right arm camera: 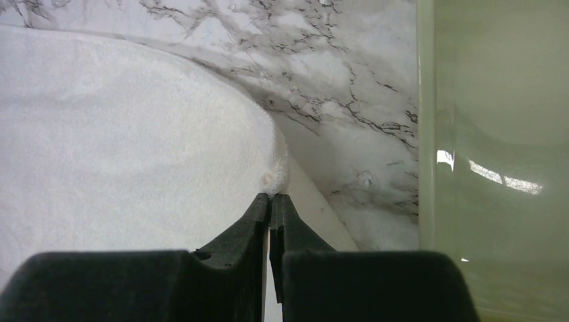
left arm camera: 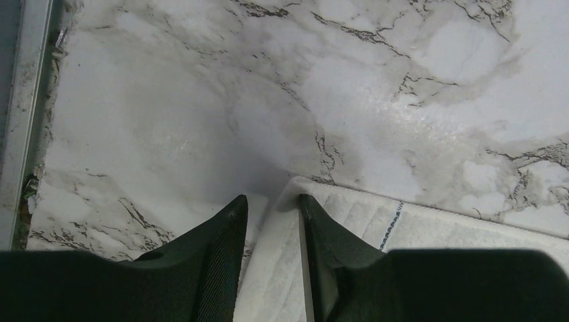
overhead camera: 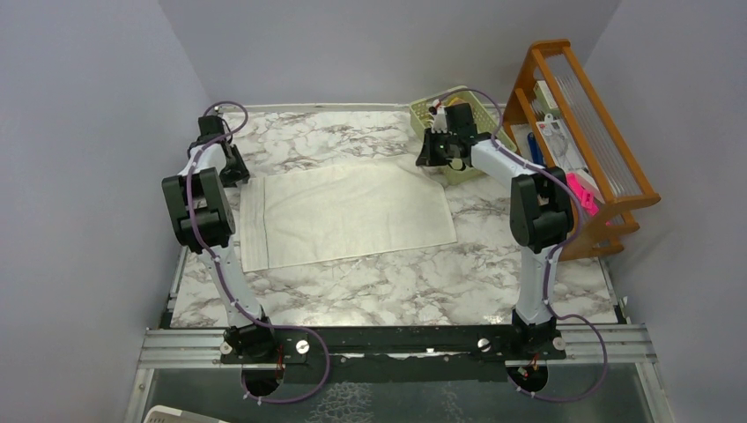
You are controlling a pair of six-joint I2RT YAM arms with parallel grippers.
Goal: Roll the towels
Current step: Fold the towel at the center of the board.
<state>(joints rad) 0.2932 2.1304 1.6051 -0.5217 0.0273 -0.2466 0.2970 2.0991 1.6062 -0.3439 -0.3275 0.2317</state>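
A cream-white towel (overhead camera: 348,216) lies spread flat on the marble table. My left gripper (overhead camera: 236,172) is at its far left corner. In the left wrist view its jaws (left arm camera: 272,201) stand apart, straddling the towel's corner edge (left arm camera: 436,225). My right gripper (overhead camera: 429,159) is at the far right corner. In the right wrist view it (right arm camera: 270,198) is shut on the tip of that corner, and the towel (right arm camera: 121,147) bulges up slightly there. No mustard-yellow or tan-brown towel is in view.
A pale green plastic basket (overhead camera: 423,110) stands right beside my right gripper, its wall close in the right wrist view (right arm camera: 496,168). A wooden rack (overhead camera: 586,132) stands at the right edge. The table's left edge rail (left arm camera: 20,121) is near my left gripper.
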